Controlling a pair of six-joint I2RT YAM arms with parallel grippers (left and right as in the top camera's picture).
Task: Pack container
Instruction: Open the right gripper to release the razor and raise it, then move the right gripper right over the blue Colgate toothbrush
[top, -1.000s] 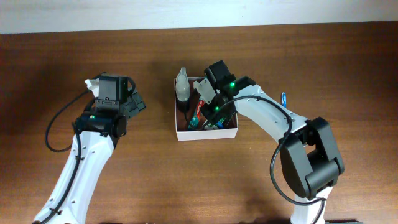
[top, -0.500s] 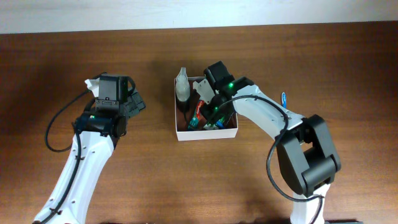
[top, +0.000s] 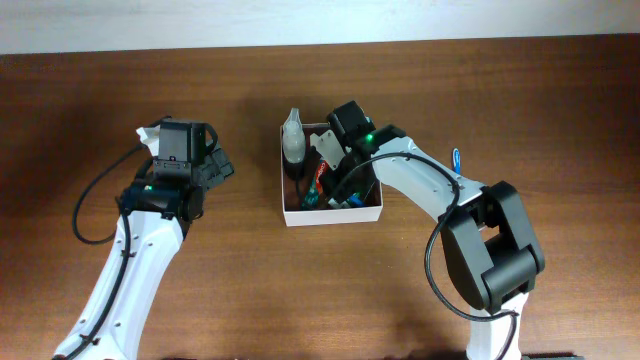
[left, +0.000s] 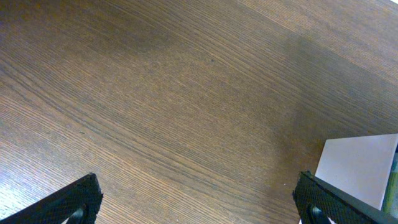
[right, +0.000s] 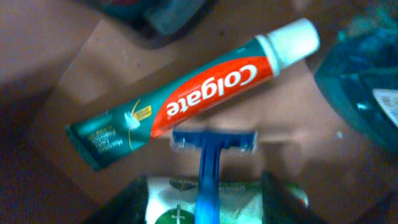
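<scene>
The container (top: 332, 214), a square white-walled box with a reddish-brown floor, sits at the table's middle. My right gripper (top: 337, 180) reaches down into it. In the right wrist view its jaws stand apart, and a blurred blue razor (right: 211, 149) lies between them with a gap on each side. The razor rests over a green-and-white packet (right: 177, 208), beside a Colgate toothpaste tube (right: 193, 93). A teal mouthwash bottle (right: 364, 87) is at the right. My left gripper (left: 199, 199) is open over bare wood, left of the container's white wall (left: 357, 168).
A pale bottle (top: 292, 140) leans on the container's left rim. A small blue item (top: 457, 158) lies on the table right of the box. Something white (top: 150, 133) shows behind the left arm. Bare wood surrounds the container.
My right gripper's jaws have parted inside the container, and the razor now sits loose between them. The left arm has not moved.
</scene>
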